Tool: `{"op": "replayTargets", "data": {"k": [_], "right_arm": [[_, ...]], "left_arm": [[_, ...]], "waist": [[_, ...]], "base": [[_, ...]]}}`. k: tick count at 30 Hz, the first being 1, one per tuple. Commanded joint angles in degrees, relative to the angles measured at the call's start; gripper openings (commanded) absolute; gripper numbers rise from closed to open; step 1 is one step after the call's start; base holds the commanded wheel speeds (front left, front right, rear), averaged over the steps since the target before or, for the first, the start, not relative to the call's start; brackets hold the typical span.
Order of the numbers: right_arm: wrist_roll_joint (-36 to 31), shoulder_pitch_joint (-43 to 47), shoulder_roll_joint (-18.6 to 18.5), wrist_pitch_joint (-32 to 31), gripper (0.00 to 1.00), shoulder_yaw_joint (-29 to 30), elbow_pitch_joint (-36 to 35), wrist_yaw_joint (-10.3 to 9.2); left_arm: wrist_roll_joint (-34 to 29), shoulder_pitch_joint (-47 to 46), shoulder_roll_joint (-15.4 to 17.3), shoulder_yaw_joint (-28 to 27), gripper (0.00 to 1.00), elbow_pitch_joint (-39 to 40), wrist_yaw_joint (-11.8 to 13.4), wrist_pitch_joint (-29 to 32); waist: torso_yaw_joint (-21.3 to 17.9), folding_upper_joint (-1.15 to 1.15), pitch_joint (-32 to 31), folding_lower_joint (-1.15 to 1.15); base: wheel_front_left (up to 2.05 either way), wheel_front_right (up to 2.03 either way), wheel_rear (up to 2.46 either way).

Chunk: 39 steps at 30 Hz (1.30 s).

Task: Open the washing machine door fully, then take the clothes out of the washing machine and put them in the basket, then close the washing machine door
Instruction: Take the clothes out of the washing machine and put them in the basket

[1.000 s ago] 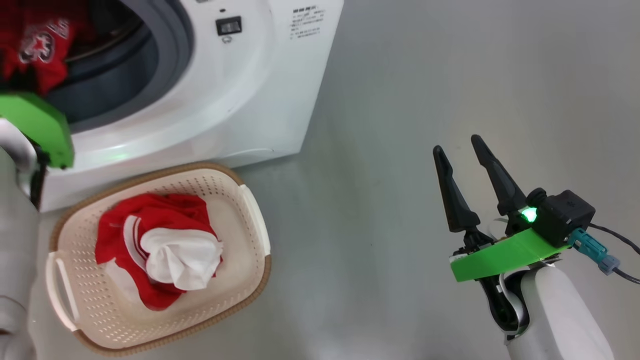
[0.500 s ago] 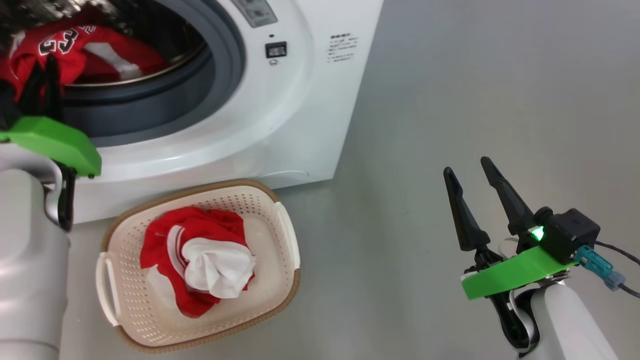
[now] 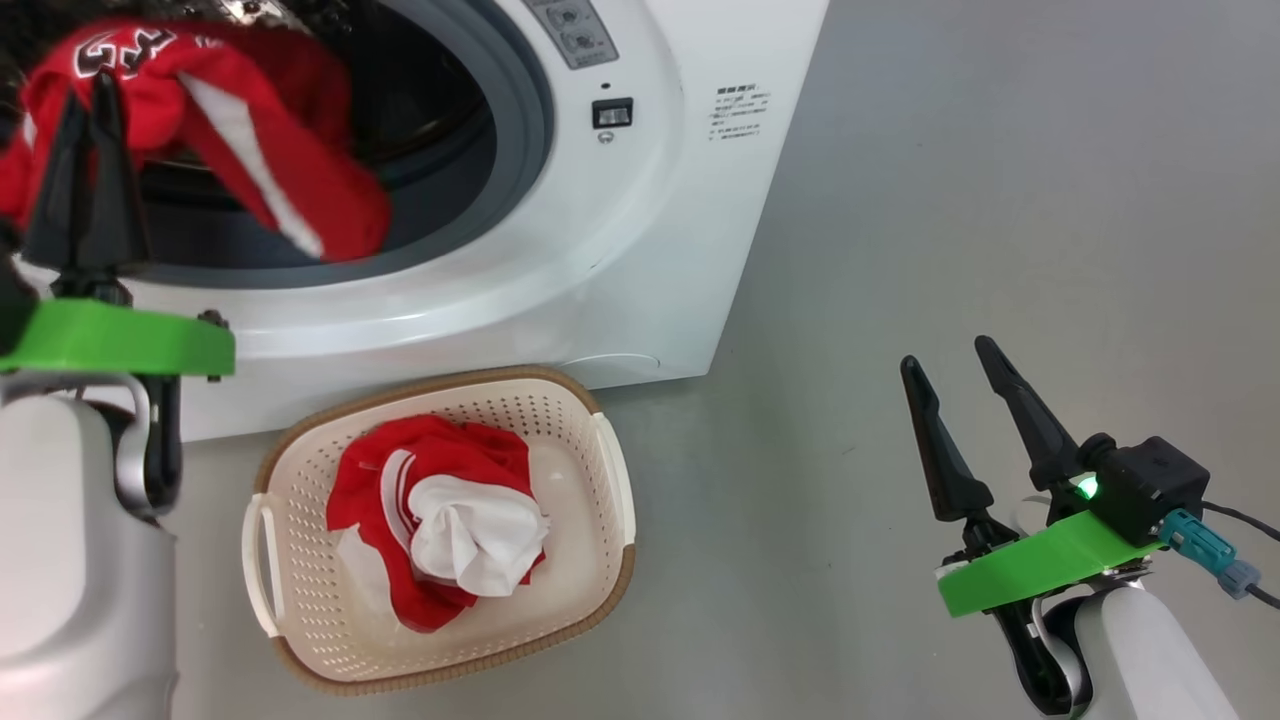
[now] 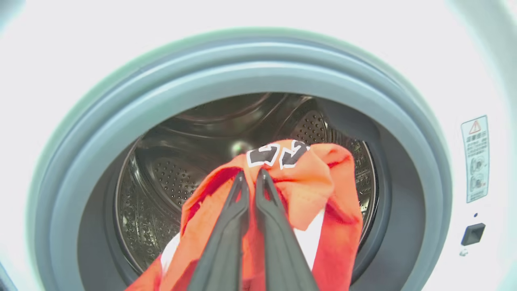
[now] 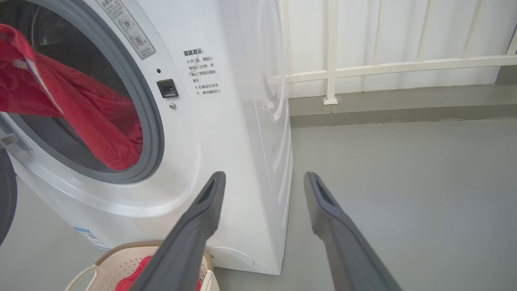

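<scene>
At ten o'clock the left pincer [image 3: 88,90] clamps a red jersey [image 3: 260,170], number unreadable; right pincer [image 3: 946,352] spread wide at four.

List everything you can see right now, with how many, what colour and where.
washing machine: one, white with grey ring, head view's upper left, drum open.
red jersey: one, red with white trim, hanging from the drum mouth.
basket: one, cream with brown rim, on the floor before the machine.
red garment: one, red, in the basket.
white garment: one, white, atop the red garment.
floor: one, grey, under everything.
railing: one, white, beyond the machine.
left gripper: one, dark, shut on the red jersey.
right gripper: one, dark, open above the floor.
</scene>
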<state>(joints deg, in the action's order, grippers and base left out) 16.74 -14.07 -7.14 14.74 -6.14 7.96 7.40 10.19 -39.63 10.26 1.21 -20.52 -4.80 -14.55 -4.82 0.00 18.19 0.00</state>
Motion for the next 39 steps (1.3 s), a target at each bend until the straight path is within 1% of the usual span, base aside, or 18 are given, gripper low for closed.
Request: {"op": "replayTargets", "data": {"k": [1,14,19,22,26,30,32,33,39], "right_arm": [[-0.5,0.9,-0.1,0.3,1.0,-0.8,-1.6,0.09],[-0.4,1.1,-0.3,0.3,1.0,-0.4,-1.8,0.09],[-0.4,0.9,-0.3,0.3,1.0,-0.4,-2.0,0.09],[-0.4,0.6,-0.4,0.3,1.0,-0.3,-2.1,0.09],[-0.4,0.2,-0.4,0.3,1.0,-0.4,-2.2,0.09],[-0.5,-0.5,-0.2,0.3,1.0,-0.7,-2.2,0.09],[-0.5,-0.8,-0.2,0.3,1.0,-0.8,-2.2,0.09],[-0.4,-1.1,-0.2,0.3,1.0,-0.9,-2.3,0.09],[-0.3,-2.0,0.0,0.3,1.0,-1.1,-2.4,0.09]], "left_arm": [[-0.2,0.6,2.0,-2.0,0.0,2.9,-0.1,-0.4],[-1.2,11.9,-2.0,-5.0,0.0,23.9,0.1,-0.4],[-1.9,17.2,-2.9,-4.3,0.0,29.3,-0.1,-0.4],[-2.1,20.4,-3.3,-3.4,0.0,30.4,-0.3,-0.4],[-1.2,24.0,-4.4,-2.6,0.0,29.9,-0.3,-0.4],[-0.6,26.2,-5.4,-1.7,0.0,26.4,-0.3,-0.4],[-0.2,26.5,-5.8,-1.3,0.0,24.0,-0.3,-0.4],[-0.2,26.8,-6.1,-0.9,0.0,20.7,-0.4,-0.4],[0.1,25.7,-6.6,-0.2,0.0,10.1,-1.2,-0.4]], "waist": [[0.1,0.0,0.0,0.0],[1.2,0.0,0.5,0.0],[1.5,0.0,1.0,0.0],[1.6,0.0,1.5,0.0],[1.7,0.0,2.2,0.0],[1.6,0.0,3.0,0.0],[1.5,0.0,3.5,0.0],[1.3,0.0,3.9,0.0],[0.6,0.0,5.5,0.0]], "base": [[0.0,0.0,0.0],[0.0,0.0,0.0],[0.0,0.0,0.0],[0.0,0.0,0.0],[0.0,0.0,0.0],[0.0,0.0,0.0],[0.0,0.0,0.0],[0.0,0.0,0.0],[0.0,0.0,0.0]]}}
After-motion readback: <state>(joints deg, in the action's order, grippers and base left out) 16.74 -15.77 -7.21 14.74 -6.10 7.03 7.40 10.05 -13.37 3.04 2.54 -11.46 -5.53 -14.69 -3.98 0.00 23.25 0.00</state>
